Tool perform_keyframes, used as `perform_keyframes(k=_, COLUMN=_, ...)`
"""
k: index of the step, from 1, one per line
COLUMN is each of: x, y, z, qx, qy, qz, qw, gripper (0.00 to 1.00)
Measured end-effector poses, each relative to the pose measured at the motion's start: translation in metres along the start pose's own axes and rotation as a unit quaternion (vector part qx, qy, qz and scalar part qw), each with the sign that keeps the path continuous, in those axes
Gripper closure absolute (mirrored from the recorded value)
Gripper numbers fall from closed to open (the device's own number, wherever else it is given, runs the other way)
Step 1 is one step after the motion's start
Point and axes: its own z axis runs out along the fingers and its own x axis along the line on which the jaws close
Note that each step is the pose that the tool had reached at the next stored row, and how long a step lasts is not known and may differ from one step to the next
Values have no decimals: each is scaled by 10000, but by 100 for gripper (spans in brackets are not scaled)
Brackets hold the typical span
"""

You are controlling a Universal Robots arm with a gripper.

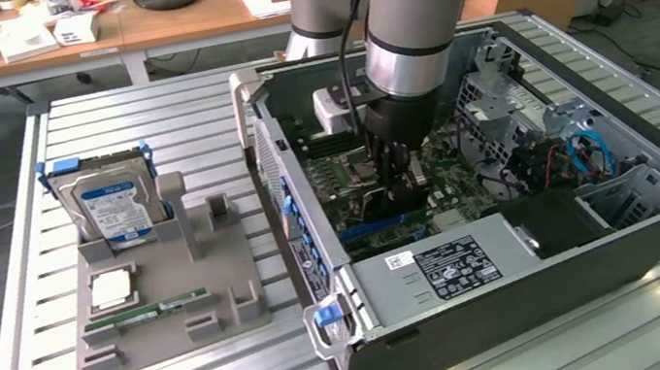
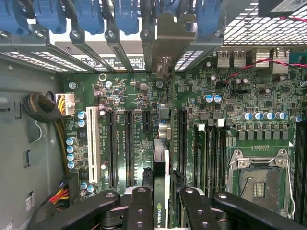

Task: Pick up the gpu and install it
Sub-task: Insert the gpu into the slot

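the gpu [image 2: 161,167] stands on edge inside the computer case [image 1: 579,275], just above the motherboard [image 2: 230,96], with the gripper [image 2: 163,191] clamped on it by both fingers [image 2: 139,208]. we judge it should go down upright, with its edge square over a slot, and be pressed in evenly. we count one gpu, three long black expansion slots [image 2: 128,143], one white slot [image 2: 92,143] and, outside the case, one hard drive [image 1: 111,208].

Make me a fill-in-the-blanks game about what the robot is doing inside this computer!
1. The gripper holds the gpu above the green ____.
2. The hard drive stands upright in a ____ holder.
3. The computer case lies flat with its upper side ____.

Missing words: motherboard, grey, open.
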Motion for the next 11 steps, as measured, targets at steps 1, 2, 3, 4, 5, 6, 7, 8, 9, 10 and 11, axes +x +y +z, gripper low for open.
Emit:
perform_keyframes(k=1, x=0, y=0, z=0, qx=0, qy=0, qz=0, qw=10000, gripper=74)
perform_keyframes(k=2, x=0, y=0, z=0, qx=0, qy=0, qz=0, qw=10000, gripper=74)
perform_keyframes(k=3, x=0, y=0, z=-1, qx=0, qy=0, qz=0, qw=10000, gripper=74)
perform_keyframes(k=4, x=0, y=0, z=-1, qx=3, qy=1, qz=-1, qw=10000, gripper=74)
perform_keyframes(k=5, x=0, y=0, z=-1, qx=9, qy=1, qz=-2, qw=10000, gripper=74)
perform_keyframes(k=6, x=0, y=0, z=-1, qx=17, qy=0, qz=-3, qw=10000, gripper=74)
perform_keyframes(k=7, x=0, y=0, z=-1, qx=23, qy=0, qz=-4, qw=10000, gripper=74)
perform_keyframes(k=8, x=0, y=0, z=-1, qx=27, qy=0, qz=-5, qw=10000, gripper=74)
perform_keyframes(k=9, x=0, y=0, z=-1, qx=28, qy=0, qz=-6, qw=10000, gripper=74)
perform_keyframes(k=10, x=0, y=4, z=-1, qx=32, qy=0, qz=-7, qw=10000, gripper=74)
perform_keyframes(k=11, x=1, y=7, z=-1, qx=32, qy=0, qz=-7, qw=10000, gripper=74)
